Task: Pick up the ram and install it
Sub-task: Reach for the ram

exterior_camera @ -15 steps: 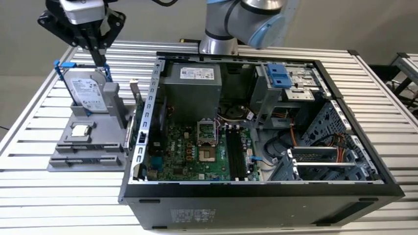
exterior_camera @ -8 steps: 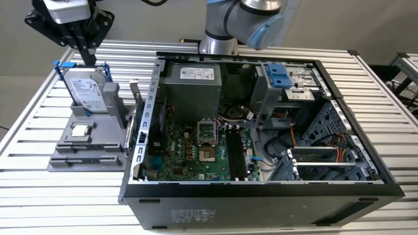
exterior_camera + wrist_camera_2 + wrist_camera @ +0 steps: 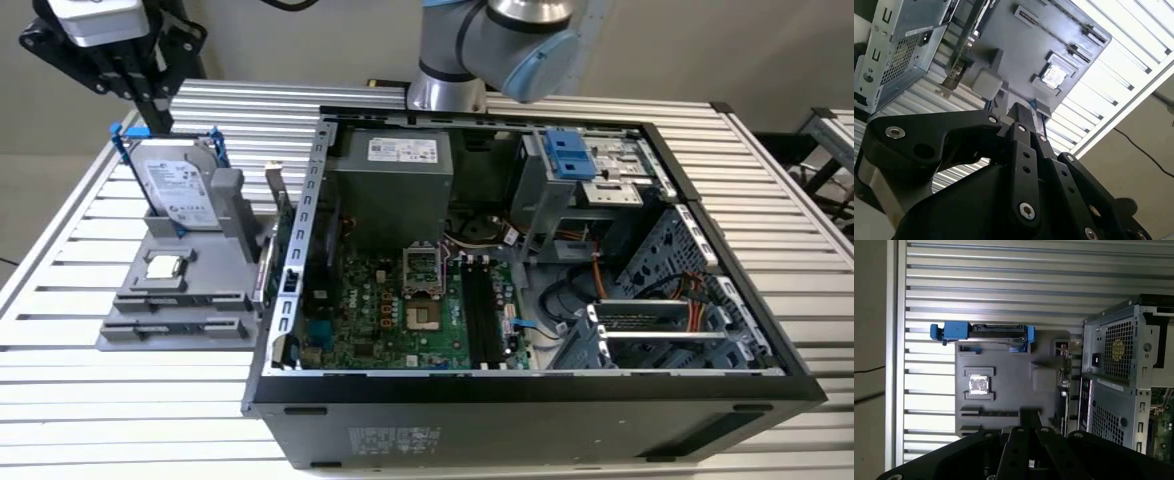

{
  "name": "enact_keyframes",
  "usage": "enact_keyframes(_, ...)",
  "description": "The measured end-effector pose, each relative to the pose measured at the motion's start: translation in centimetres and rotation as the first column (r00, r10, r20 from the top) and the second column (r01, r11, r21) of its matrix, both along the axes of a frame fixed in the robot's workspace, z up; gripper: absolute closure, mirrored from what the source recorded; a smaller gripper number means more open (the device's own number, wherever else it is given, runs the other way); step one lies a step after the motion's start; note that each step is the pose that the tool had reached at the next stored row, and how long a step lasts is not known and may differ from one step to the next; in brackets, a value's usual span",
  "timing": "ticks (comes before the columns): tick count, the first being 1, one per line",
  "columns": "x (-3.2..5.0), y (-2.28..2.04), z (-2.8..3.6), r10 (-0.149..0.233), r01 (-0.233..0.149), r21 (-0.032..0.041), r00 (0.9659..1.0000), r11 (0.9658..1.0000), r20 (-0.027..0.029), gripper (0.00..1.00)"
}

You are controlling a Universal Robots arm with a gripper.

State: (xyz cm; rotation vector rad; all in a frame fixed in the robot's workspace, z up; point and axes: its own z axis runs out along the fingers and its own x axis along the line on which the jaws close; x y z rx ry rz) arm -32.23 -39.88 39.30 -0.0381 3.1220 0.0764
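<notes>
Surface: a slatted metal table (image 3: 80, 400) is spread under everything, with a pale wall (image 3: 294, 40) behind it
Gripper: the black gripper (image 3: 162, 124) is held at the exterior view's far left, just above the top edge of the hard drive; its fingers (image 3: 151, 100) are pressed together and nothing is seen between them
Hard drive: a silver hard drive (image 3: 180, 185) with blue rails is stood upright at the far end of the holder
Holder: a grey holder (image 3: 134, 340) is laid flat on the table, just beside the computer case
Chip: a small square silver chip (image 3: 164, 266) is seated in a recess near the holder's middle
Ram: the ram (image 3: 187, 298) is taken to be the dark strip set on edge in a long slot of the holder, just beside the chip on its near side and well apart from the gripper; this cannot be told for certain
Card: a green card (image 3: 274, 190) with a metal bracket is stood on edge between holder and case
Arm: the grey and blue arm (image 3: 461, 50) is mounted behind the case
Case: the computer case (image 3: 534, 400) is laid open, and a green board (image 3: 387, 310) is seen on its floor
</notes>
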Motion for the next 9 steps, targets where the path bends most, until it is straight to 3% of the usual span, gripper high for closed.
enact_keyframes(9, -2.0, 0.01, -0.01, 0.001, -0.001, 0.0001, 1.0, 1.0, 0.0001, 1.0)
